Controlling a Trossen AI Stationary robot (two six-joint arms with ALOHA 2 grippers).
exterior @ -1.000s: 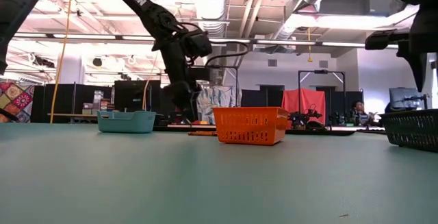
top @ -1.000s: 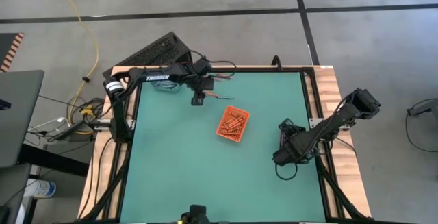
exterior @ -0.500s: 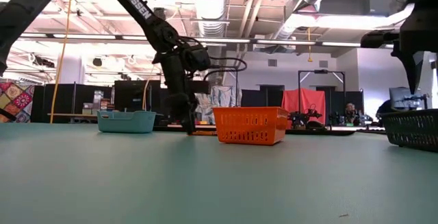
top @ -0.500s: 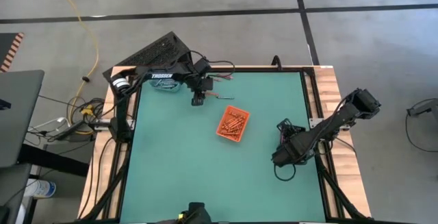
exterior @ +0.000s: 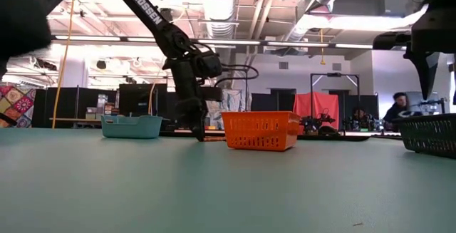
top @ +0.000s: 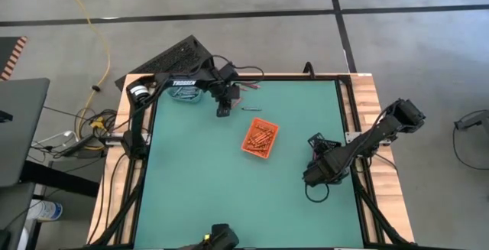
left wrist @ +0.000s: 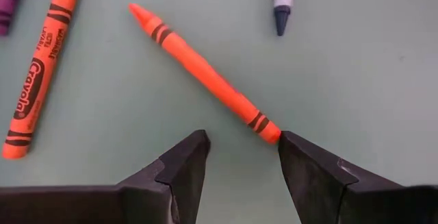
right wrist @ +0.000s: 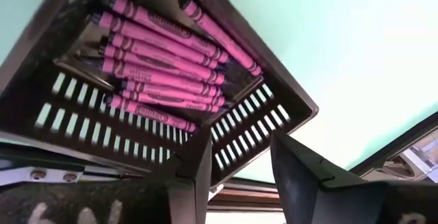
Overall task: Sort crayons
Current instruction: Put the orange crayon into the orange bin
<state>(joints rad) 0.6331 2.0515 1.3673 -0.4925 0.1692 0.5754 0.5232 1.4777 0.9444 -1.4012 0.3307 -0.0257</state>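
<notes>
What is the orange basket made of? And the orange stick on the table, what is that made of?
The orange basket looks like shiny moulded plastic: its walls are a grid of slots. The orange stick is a crayon, so probably wax, wrapped in matte paper with dark bands near each end.

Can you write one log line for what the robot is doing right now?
left hand: open over orange crayon | right hand: open above black basket of pink crayons

We see a green table (top: 229, 196) with an orange basket (exterior: 261, 131) near the middle, a light blue basket (exterior: 132, 125) at the far left corner, and a black basket (right wrist: 274, 107) by the right edge.
</notes>
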